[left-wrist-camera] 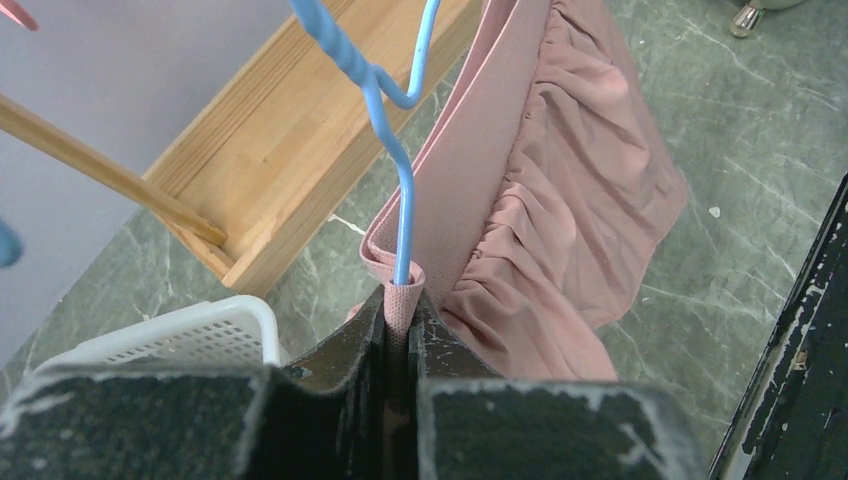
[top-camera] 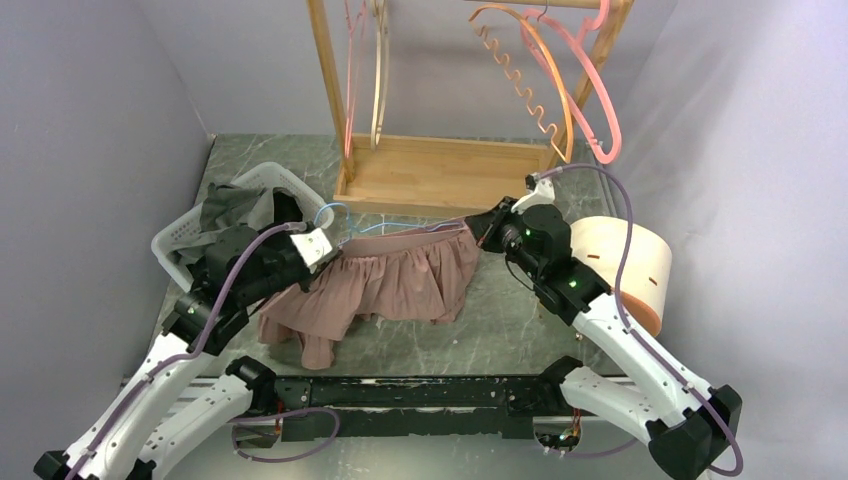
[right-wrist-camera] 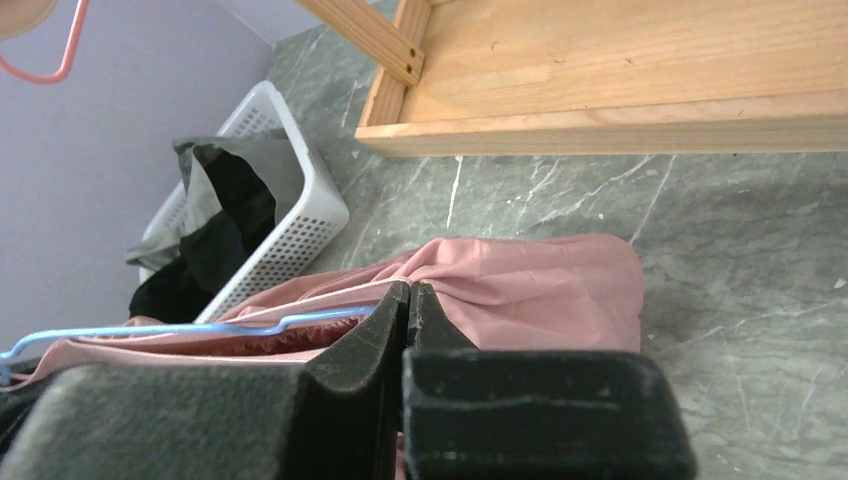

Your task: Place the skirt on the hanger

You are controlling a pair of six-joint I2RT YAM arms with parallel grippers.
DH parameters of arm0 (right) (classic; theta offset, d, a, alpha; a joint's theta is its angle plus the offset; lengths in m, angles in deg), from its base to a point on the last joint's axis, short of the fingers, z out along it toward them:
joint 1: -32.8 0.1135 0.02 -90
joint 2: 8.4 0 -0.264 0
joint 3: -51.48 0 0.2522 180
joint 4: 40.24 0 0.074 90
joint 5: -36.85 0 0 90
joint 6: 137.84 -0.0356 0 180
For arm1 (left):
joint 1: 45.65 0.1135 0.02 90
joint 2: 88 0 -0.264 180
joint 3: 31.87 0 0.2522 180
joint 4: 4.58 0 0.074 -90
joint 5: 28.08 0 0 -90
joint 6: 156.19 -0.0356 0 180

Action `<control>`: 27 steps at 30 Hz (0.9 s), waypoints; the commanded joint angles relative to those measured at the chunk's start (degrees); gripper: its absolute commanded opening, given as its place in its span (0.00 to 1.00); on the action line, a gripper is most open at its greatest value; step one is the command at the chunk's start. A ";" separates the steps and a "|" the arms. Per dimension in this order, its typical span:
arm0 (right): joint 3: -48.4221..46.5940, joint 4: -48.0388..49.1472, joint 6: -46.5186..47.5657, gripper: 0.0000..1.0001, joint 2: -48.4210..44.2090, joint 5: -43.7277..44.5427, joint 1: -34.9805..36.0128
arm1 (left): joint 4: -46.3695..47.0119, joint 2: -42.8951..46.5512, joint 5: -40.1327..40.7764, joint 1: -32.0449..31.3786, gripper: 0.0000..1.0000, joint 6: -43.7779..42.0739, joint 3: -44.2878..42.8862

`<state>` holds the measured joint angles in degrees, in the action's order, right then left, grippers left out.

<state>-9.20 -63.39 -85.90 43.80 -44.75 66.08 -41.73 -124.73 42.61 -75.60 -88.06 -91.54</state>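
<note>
A pink pleated skirt (top-camera: 400, 280) is held stretched above the marble table between my two grippers. A thin blue wire hanger (top-camera: 340, 215) runs along inside its waistband. My left gripper (top-camera: 325, 245) is shut on the waistband's left end. In the left wrist view the band folds around the hanger (left-wrist-camera: 385, 110) arm just ahead of the gripper (left-wrist-camera: 403, 300), with the skirt (left-wrist-camera: 560, 200) spreading right. My right gripper (top-camera: 490, 228) is shut on the waistband's right end. In the right wrist view the gripper (right-wrist-camera: 410, 290) pinches the skirt (right-wrist-camera: 540, 285), and the hanger (right-wrist-camera: 200, 328) runs off to the left.
A white basket (top-camera: 190, 235) holding dark clothes stands at the left. The wooden rack's base tray (top-camera: 450, 175) sits just behind the skirt, with pink and orange hangers (top-camera: 590, 90) hung above. A peach round bin (top-camera: 630, 265) stands at the right.
</note>
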 commanded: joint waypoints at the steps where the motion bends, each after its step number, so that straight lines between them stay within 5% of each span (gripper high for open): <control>1: -3.25 -2.32 6.31 0.00 -0.71 0.21 -2.08 | -0.89 -1.18 2.56 0.23 0.07 -1.39 -1.57; 12: -6.16 4.17 14.31 0.00 5.08 -28.36 -1.95 | 5.11 -8.00 -6.96 0.17 0.07 -0.04 -6.75; 27: -7.38 11.05 11.28 0.00 7.26 -37.61 -1.85 | 15.99 -8.80 -13.70 0.23 0.07 7.34 -2.95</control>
<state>-15.23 -58.63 -72.57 52.26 -75.55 64.00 -35.13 -134.74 34.31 -75.47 -84.80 -96.05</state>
